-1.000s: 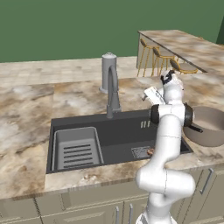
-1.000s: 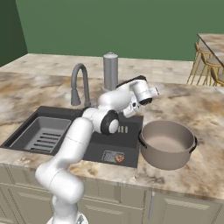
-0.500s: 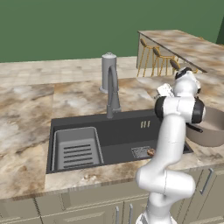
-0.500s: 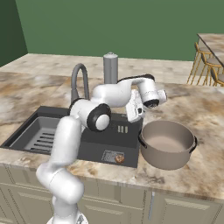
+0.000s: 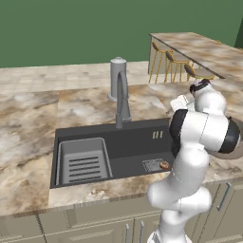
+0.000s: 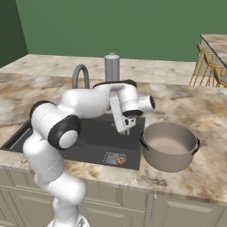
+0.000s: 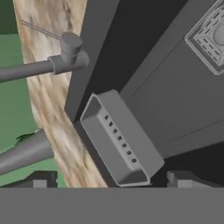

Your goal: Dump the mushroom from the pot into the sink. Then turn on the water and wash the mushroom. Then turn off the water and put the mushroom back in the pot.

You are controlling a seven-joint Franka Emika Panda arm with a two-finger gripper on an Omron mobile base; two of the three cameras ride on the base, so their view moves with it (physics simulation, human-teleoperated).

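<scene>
Lying on the square drain grate (image 6: 115, 158) in the sink (image 5: 137, 142), the mushroom (image 6: 121, 161) is near the basin's front right corner; the left base view shows it too (image 5: 164, 165). The pot (image 6: 170, 145) stands upright on the counter (image 6: 195, 111) just right of the sink, and I see nothing inside it. The gripper (image 6: 127, 128) hangs over the sink's right part, just beside the pot's rim, tilted to the left toward the tray. Its jaws stand apart and hold nothing. In the hand view the two fingertips (image 7: 181, 179) are far apart, with the ribbed tray (image 7: 119, 141) beyond them. The faucet (image 5: 122, 99) stands behind the sink, with a grey cylinder (image 5: 117, 78) behind it.
</scene>
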